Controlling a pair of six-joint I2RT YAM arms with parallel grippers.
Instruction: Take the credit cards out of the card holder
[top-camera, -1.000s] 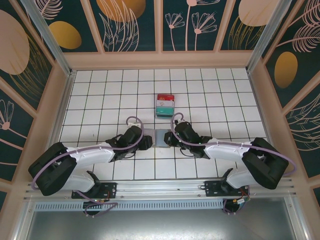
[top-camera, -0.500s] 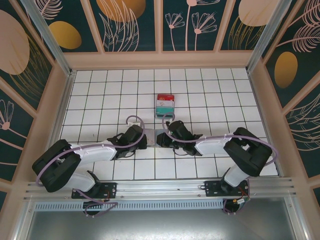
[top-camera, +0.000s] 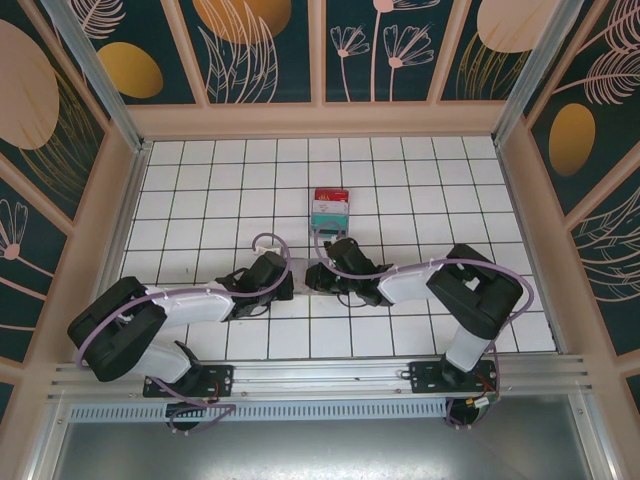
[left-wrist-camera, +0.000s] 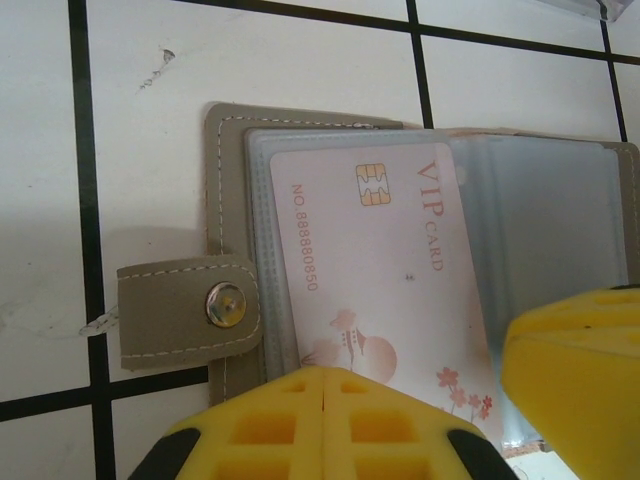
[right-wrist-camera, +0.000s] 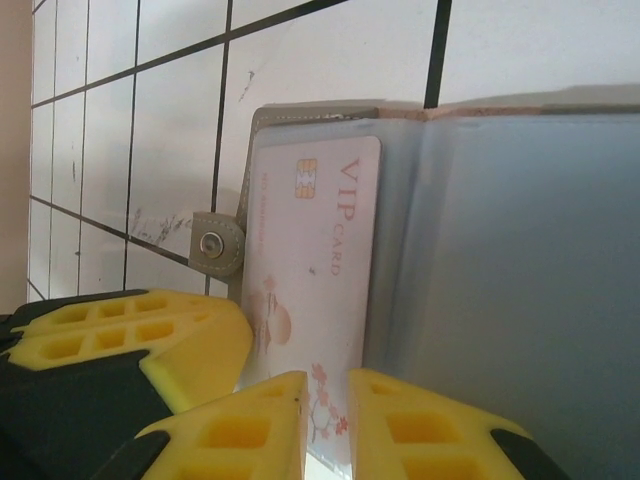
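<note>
Left wrist shows card holder (left-wrist-camera: 228, 180) just beyond left end effector (left-wrist-camera: 328, 385).

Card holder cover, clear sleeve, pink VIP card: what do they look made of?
Grey-brown card holder cover: matte leather or imitation, given stitched edges. Translucent sleeve: soft glossy plastic film, card showing through. Pink VIP card: smooth stiff plastic, probably; gold chip.

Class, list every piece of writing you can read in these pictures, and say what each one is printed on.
"VIP CARD": on the pink card sitting in the card holder.
"NO.888880850": on the same pink card, running along its long edge.
On the red, white and teal stack, any print is too small to read.
</note>
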